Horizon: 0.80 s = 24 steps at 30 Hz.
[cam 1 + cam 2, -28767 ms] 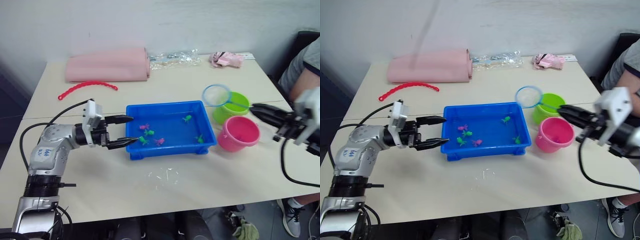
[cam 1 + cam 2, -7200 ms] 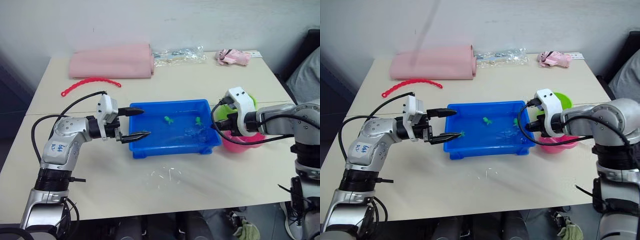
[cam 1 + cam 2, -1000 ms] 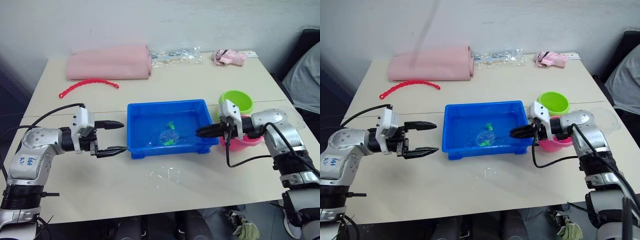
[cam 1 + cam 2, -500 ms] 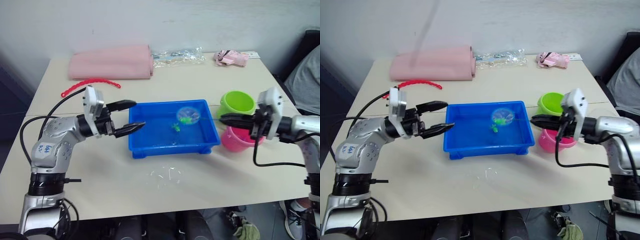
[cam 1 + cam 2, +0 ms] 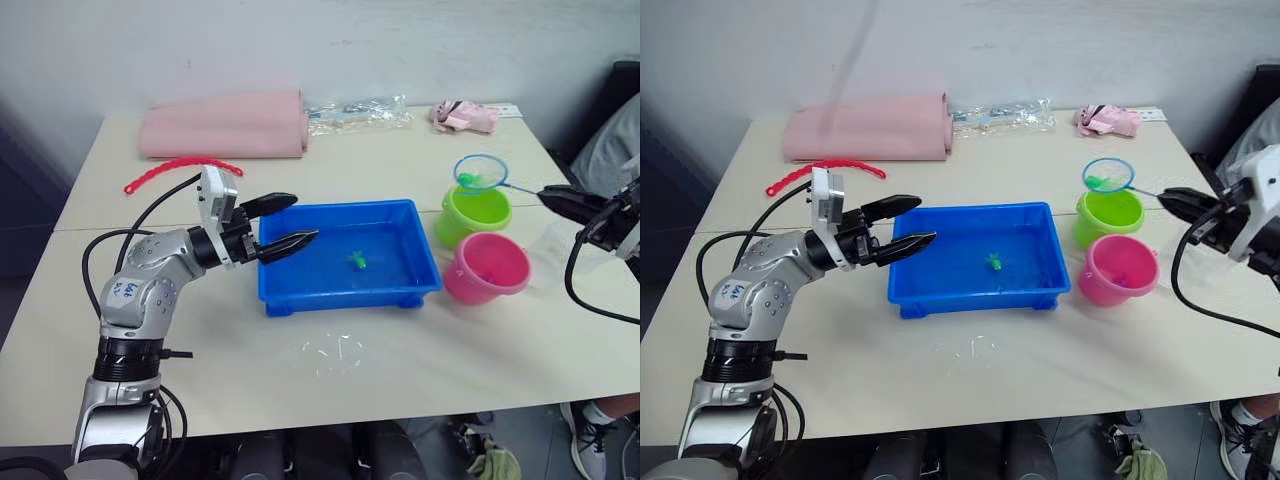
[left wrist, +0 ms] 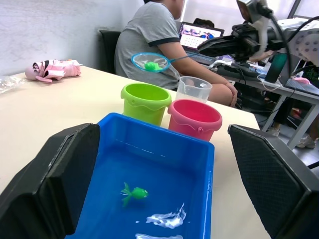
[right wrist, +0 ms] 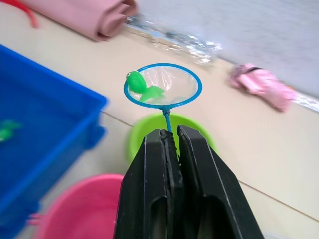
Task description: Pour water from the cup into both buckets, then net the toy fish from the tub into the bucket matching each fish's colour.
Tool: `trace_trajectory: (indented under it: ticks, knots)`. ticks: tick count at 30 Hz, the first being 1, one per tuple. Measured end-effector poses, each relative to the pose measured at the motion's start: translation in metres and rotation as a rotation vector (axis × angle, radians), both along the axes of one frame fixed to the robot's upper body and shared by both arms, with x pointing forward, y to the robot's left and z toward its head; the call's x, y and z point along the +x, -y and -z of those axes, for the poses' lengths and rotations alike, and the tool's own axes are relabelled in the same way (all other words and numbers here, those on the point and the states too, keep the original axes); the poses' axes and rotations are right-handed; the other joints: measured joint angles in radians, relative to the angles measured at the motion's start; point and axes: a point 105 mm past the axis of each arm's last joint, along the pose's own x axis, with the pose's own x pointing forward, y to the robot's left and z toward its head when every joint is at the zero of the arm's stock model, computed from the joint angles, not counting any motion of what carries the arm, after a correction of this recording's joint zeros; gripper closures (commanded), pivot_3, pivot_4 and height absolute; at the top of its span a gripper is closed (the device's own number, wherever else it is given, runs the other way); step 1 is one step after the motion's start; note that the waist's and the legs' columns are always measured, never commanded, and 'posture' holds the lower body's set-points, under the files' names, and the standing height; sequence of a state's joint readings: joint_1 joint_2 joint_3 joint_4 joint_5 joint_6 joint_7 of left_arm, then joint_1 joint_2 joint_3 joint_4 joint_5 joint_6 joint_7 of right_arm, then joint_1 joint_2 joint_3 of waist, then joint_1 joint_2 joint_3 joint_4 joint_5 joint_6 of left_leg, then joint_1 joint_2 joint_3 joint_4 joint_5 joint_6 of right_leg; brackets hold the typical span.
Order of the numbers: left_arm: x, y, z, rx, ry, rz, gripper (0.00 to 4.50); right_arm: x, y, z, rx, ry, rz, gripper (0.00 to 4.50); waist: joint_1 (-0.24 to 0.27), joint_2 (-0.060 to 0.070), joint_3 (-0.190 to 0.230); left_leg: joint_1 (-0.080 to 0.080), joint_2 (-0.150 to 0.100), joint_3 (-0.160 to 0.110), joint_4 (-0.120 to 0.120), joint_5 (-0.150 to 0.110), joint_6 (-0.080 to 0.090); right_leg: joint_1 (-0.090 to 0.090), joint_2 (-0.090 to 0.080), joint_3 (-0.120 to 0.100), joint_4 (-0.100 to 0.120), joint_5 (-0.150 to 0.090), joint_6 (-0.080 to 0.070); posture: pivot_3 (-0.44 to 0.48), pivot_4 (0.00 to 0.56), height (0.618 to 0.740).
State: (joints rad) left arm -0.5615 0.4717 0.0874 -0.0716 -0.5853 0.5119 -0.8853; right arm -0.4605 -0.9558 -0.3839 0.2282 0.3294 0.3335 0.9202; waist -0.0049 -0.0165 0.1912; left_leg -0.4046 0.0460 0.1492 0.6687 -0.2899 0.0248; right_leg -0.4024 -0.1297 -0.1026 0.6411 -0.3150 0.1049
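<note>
While gripping the net (image 7: 162, 85), the right hand (image 7: 170, 137) is hanging it over the green bucket (image 5: 472, 213). A green fish (image 7: 141, 87) is lying in its mesh. The left hand (image 5: 288, 223) is gaping empty over the tub (image 5: 268, 290).

The tub (image 5: 345, 258) is bright blue, with one bright green fish (image 5: 356, 261) against its floor. A second green fish (image 7: 142, 88) lies in the net (image 7: 163, 85), whose hoop is blue and whose mesh is pale and see-through. One bucket (image 5: 474, 213) is lime green, the other (image 5: 485, 268) is pink. The cup (image 6: 193, 89) is clear. The table (image 5: 400, 160) is a plain cream. At its far edge lie a pale pink rolled cloth (image 5: 224, 125), a red beaded strip (image 5: 182, 170), a clear crinkled wrapper (image 5: 358, 109) and a small pink bundle (image 5: 465, 115). Both grippers' fingers (image 7: 164, 199) are black.
</note>
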Motion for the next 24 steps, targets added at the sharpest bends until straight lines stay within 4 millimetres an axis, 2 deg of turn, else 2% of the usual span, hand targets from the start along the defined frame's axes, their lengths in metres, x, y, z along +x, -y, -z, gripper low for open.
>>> trace_trajectory:
  ticks: [3, 7, 11, 15, 17, 24]
  knots:
    - [0.000, 0.000, 0.000, 0.003, 0.002, 0.001, 0.02, 0.010, 0.009, 0.013, -0.131, -0.005, 0.040, 4.50, 0.001, 0.000, 0.000, 0.000, 0.000, 0.000, 0.000, 0.000, 0.000, 0.000, 0.000, 0.000, 0.000, 0.000, 0.000, 0.000, 0.150, 0.740]
    - [-0.001, -0.002, 0.001, 0.010, 0.002, -0.002, 0.02, 0.016, 0.006, 0.032, -0.368, 0.003, 0.000, 4.50, 0.000, 0.000, 0.000, 0.000, 0.000, 0.000, 0.000, 0.000, 0.000, 0.000, 0.000, 0.000, 0.000, 0.000, 0.000, 0.000, 0.150, 0.740]
    - [-0.003, -0.003, 0.005, 0.014, -0.006, -0.004, 0.02, 0.018, 0.006, 0.040, -0.549, 0.051, -0.022, 4.50, 0.000, 0.000, 0.000, 0.000, 0.000, 0.000, 0.000, 0.000, 0.000, 0.000, 0.000, 0.000, 0.000, 0.000, 0.000, 0.000, 0.150, 0.740]
    - [-0.006, -0.003, 0.002, 0.023, 0.010, 0.000, 0.02, 0.014, 0.009, 0.037, -0.777, 0.117, -0.062, 4.50, 0.002, 0.000, 0.000, 0.000, 0.000, 0.000, 0.000, 0.000, 0.000, 0.000, -0.001, 0.000, -0.004, 0.000, 0.000, 0.000, 0.150, 0.740]
    - [-0.007, -0.003, 0.003, 0.024, 0.011, 0.006, 0.02, 0.012, 0.008, 0.035, -0.947, 0.175, -0.097, 4.50, -0.001, 0.000, 0.000, 0.000, 0.001, 0.000, 0.000, 0.001, -0.001, 0.000, 0.000, 0.000, -0.004, 0.000, 0.000, 0.000, 0.150, 0.740]
    - [-0.009, -0.002, 0.002, 0.026, 0.027, 0.025, 0.02, 0.010, 0.011, 0.015, -1.270, 0.378, -0.097, 4.50, -0.010, 0.000, 0.000, 0.000, 0.001, 0.000, 0.000, 0.001, -0.003, 0.000, 0.000, 0.001, -0.004, 0.000, 0.000, 0.000, 0.150, 0.740]
